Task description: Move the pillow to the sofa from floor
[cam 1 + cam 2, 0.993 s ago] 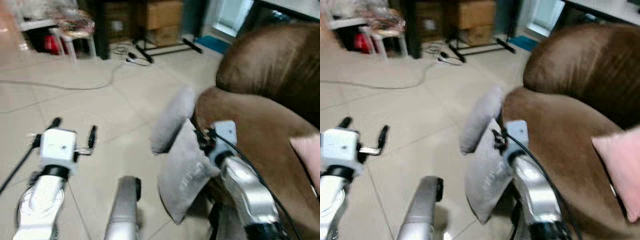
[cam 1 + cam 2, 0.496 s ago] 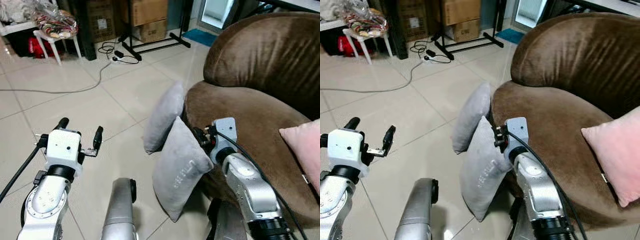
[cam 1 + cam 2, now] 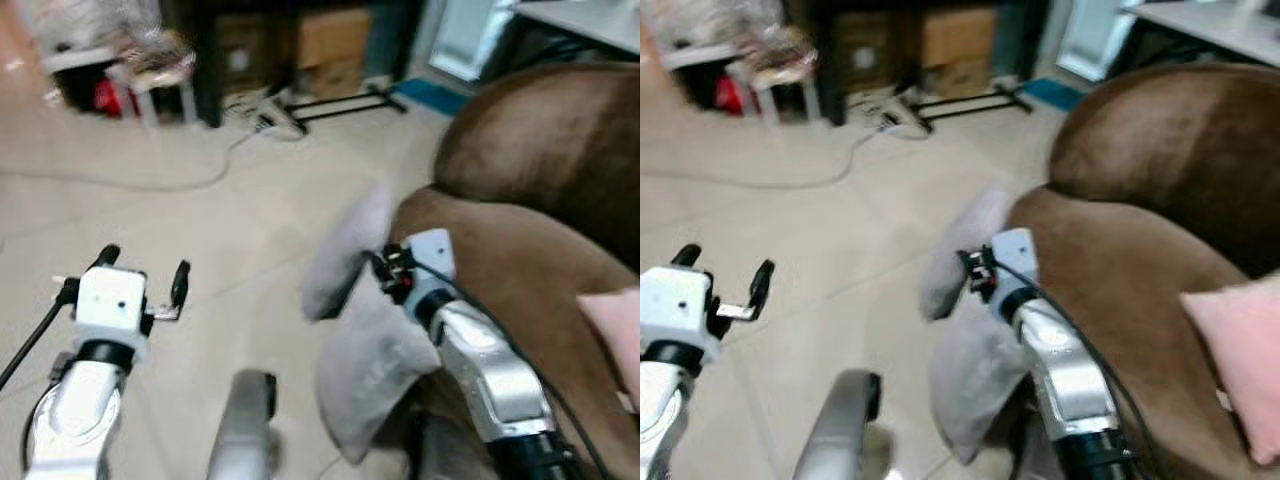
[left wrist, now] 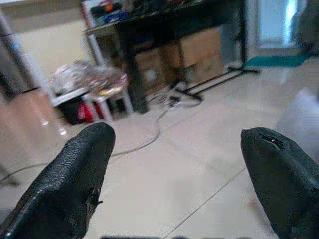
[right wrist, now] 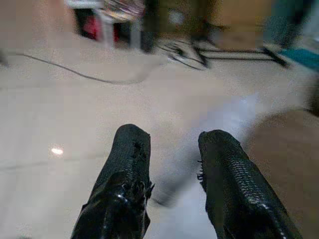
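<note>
Two grey pillows stand on the floor against the brown sofa (image 3: 540, 250): an upper pillow (image 3: 345, 250) and a lower pillow (image 3: 375, 375) in front of it. My right gripper (image 3: 378, 268) hovers where the two pillows meet, beside the sofa's front edge. In the right wrist view its fingers (image 5: 130, 149) stand a little apart with nothing between them, and the grey pillow (image 5: 219, 119) lies blurred beyond them. My left gripper (image 3: 143, 270) is open over bare floor to the left, well away from the pillows.
A pink pillow (image 3: 615, 320) lies on the sofa seat at the right. A cable (image 3: 150, 180) runs across the tiled floor. At the back are a white stool (image 3: 150, 80) with a bag on it, cardboard boxes (image 3: 335, 35) and black stand legs (image 3: 340, 100).
The whole picture has shifted and blurred, so the camera moved. My right gripper has slid a little left, from the lower pillow's corner toward the upper pillow. The left gripper stays open.
</note>
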Motion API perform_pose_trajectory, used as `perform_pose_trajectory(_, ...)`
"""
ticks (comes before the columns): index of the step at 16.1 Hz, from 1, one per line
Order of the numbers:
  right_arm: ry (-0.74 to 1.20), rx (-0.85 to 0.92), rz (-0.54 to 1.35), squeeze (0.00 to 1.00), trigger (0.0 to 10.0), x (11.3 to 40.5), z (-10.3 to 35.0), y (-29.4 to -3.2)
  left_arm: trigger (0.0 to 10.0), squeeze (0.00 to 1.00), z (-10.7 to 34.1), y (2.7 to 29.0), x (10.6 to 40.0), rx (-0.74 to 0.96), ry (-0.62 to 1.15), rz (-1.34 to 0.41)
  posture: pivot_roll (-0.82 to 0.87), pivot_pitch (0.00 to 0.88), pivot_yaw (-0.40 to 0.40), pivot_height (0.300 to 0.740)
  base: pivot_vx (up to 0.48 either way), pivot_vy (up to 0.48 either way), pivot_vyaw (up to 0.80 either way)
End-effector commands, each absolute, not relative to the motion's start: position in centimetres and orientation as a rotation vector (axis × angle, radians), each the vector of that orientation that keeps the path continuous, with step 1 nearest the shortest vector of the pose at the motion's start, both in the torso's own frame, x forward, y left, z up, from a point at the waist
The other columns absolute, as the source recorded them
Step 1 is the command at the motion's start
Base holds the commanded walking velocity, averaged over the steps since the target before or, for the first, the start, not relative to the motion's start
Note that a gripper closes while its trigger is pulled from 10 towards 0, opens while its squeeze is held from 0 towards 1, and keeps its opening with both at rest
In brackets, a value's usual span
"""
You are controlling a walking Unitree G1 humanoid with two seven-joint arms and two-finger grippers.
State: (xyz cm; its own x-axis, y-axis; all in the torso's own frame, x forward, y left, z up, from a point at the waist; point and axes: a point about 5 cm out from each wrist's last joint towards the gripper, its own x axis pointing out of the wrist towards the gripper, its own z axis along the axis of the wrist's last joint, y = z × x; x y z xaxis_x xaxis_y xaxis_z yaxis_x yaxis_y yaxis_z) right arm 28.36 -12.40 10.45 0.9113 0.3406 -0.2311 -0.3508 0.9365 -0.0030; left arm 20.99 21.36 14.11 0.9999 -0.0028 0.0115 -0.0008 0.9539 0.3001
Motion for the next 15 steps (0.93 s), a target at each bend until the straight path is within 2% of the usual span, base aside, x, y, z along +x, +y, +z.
perform_pose_trajectory(1, 0.262, -0.039, 0.324, 0.0, 10.0, 28.3, 9.8, -13.1, 10.0, 0.0, 14.3, 21.0, 20.9, 0.31, -0.013, -0.019, 0.13, 0.0, -0.07, 0.495, 0.244, 0.0, 0.0)
perform_pose_trajectory(4, 0.249, -0.031, 0.33, 0.0, 10.0, 28.5, 9.9, -12.8, 10.0, 0.0, 14.4, 21.0, 21.0, 0.321, -0.013, -0.021, 0.13, 0.0, -0.068, 0.495, 0.081, 0.0, 0.0)
perform_pose_trajectory(5, 0.231, -0.001, 0.344, 1.0, 10.0, 28.6, 10.2, -12.7, 10.0, 0.0, 14.4, 21.0, 21.0, 0.322, -0.007, -0.033, 0.13, 0.0, -0.064, 0.495, 0.0, 0.0, 0.0)
perform_pose_trajectory(8, 0.352, -0.086, 0.393, 1.0, 10.0, 29.6, 8.7, -12.5, 10.0, 0.0, 13.6, 20.2, 21.1, 0.315, 0.048, -0.146, 0.13, 0.0, -0.07, 0.495, 0.0, 0.0, 0.0)
perform_pose_trajectory(11, 0.433, -0.222, 0.312, 1.0, 10.0, 31.8, 6.7, -13.0, 10.0, 0.0, 12.5, 20.1, 21.5, 0.335, 0.108, -0.259, 0.13, 0.0, -0.076, 0.495, 0.0, 0.0, 0.0)
perform_pose_trajectory(13, 0.474, -0.082, 0.293, 1.0, 10.0, 32.7, 6.0, -12.6, 10.0, 0.0, 12.2, 20.2, 21.5, 0.344, 0.133, -0.312, 0.13, 0.004, -0.076, 0.495, 0.0, 0.0, 0.0)
perform_pose_trajectory(15, 0.519, -0.063, 0.196, 1.0, 10.0, 33.4, 5.0, -13.2, 10.0, 0.0, 12.2, 20.0, 21.2, 0.346, 0.149, -0.363, 0.14, 0.032, -0.073, 0.495, 0.0, 0.0, 0.0)
